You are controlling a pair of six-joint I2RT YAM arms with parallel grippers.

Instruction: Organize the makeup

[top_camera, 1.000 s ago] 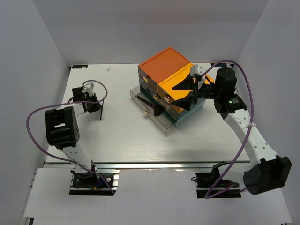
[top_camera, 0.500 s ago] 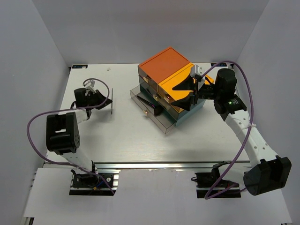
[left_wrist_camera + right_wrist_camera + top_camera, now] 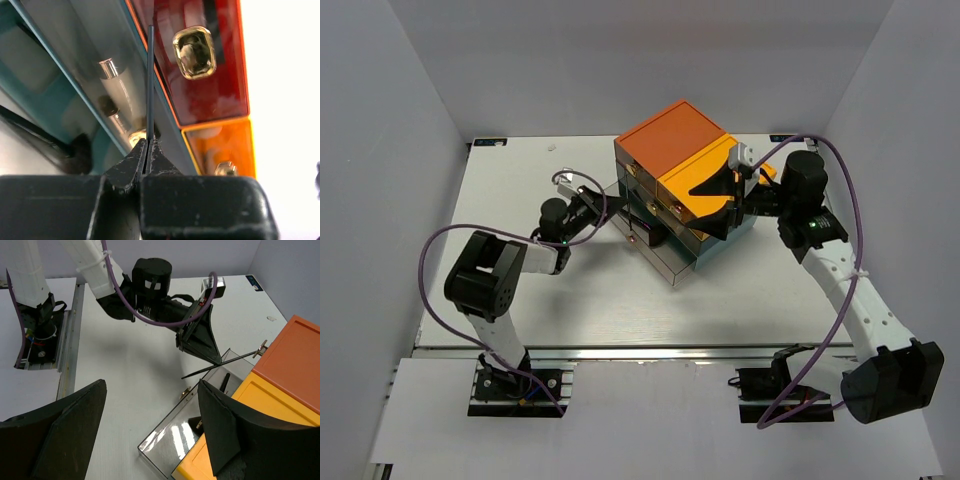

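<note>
The left fingers (image 3: 131,162) pinch the thin black stick (image 3: 150,85), which lies crosswise over the open drawer (image 3: 155,442); the right fingers (image 3: 60,430) stand wide.

One drawer box (image 3: 675,180) with two tops: one orange, one yellow. One clear drawer (image 3: 660,262) stands pulled out at its front. Four gold knobs (image 3: 194,52) show on its drawer fronts. Behind its clear walls lie one pale tube (image 3: 117,82) and one black brush (image 3: 45,137). One thin black stick (image 3: 150,80) stands before it. Two grippers attend the box: the left gripper (image 3: 146,150) and the right gripper (image 3: 152,385).
</note>
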